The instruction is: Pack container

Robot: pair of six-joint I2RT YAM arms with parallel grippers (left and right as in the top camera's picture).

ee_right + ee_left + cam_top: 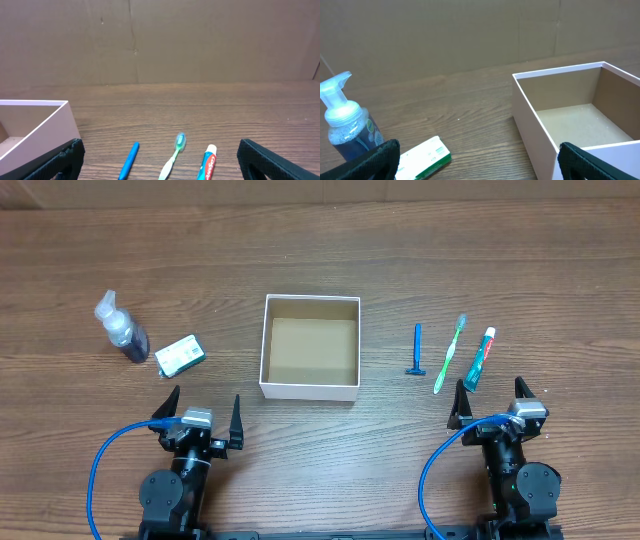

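The container [310,391], a square white box with a brown inside, sits open and holds nothing at the table's middle; it also shows in the left wrist view [532,117] and the right wrist view [45,122]. Left of it lie a blue pump bottle [123,330] [347,127] and a white-and-green soap packet [180,354] [422,157]. Right of it lie a blue razor [417,350] [129,160], a green toothbrush [450,355] [172,157] and a toothpaste tube [479,359] [207,162]. My left gripper [200,412] [477,162] and right gripper [489,400] [160,162] are open and empty near the front edge.
A brown cardboard wall [160,40] stands behind the wooden table [320,250]. Blue cables [100,470] loop from both arms at the front.
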